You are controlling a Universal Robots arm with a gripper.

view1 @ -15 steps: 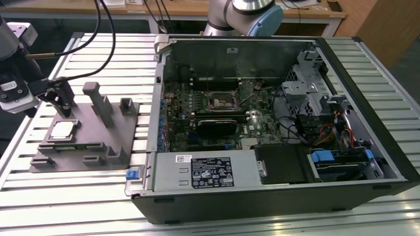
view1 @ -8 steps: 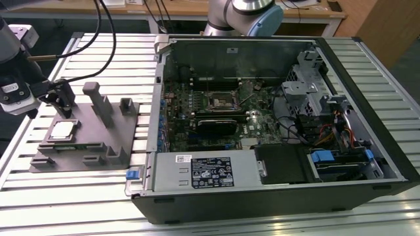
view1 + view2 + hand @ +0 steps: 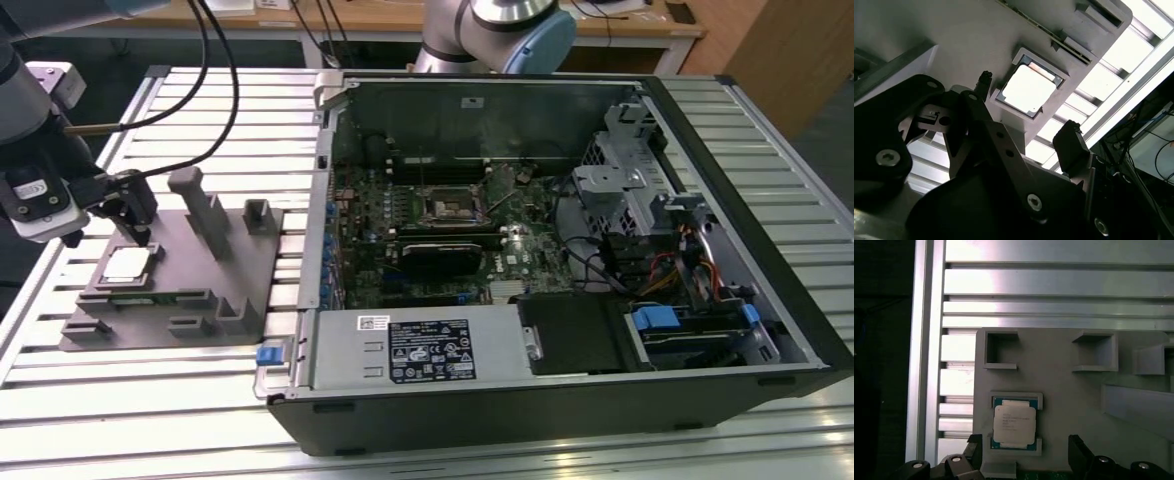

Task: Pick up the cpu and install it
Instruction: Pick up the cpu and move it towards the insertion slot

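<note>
- The cpu (image 3: 127, 265) is seen lying flat, metal top up, in a shallow pocket of the grey fixture block (image 3: 200, 285). This is at the exterior view's left, well apart from the open computer case (image 3: 561, 410).
- In the first wrist view the pocket is walled by raised lips on two opposite edges of the chip and left open on the other two. This is judged to hold the chip square while leaving room for fingers.
- The gripper (image 3: 130, 228) is held just above the block, released and empty, with its fingers (image 3: 975, 444) spread wide. One finger is placed beside each open edge, so the chip is straddled, not touched.
- This pose is judged to be an alignment for a grasp on opposite edges; no contact can be made out.
- The black socket (image 3: 454, 207) on the motherboard is found inside the case, towards its far side. No chip is seen in it, so the installing is judged not yet begun.
</note>
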